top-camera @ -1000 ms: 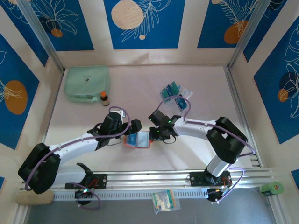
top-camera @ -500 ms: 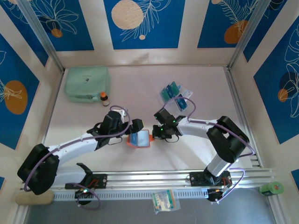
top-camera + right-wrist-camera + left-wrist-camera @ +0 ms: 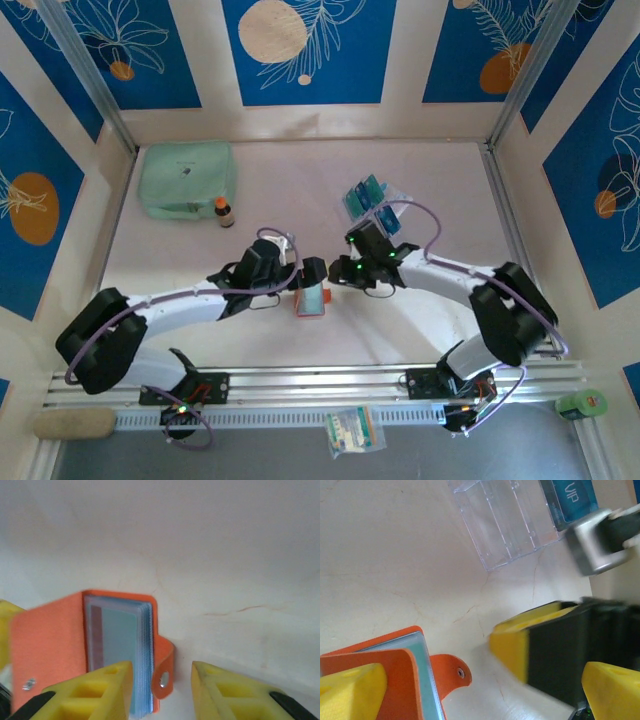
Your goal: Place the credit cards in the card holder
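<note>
1. Camera above: the small square orange leather-like card holder (image 3: 312,299) lies partly open at my left gripper (image 3: 305,276), with my right gripper (image 3: 338,272) just beside it. The flat teal-green and blue credit cards (image 3: 366,192) lie close together, farther back.
2. Left wrist: my jaws are spread wide. The holder sits beside one finger (image 3: 350,692), not pinched.
3. Right wrist: my jaws stand apart around the snap tab (image 3: 162,672), clamping nothing. I judge the holder light and floppy, best held by its cover edge. The cards look thin, stiff and slick, so I would pinch a short end.
</note>
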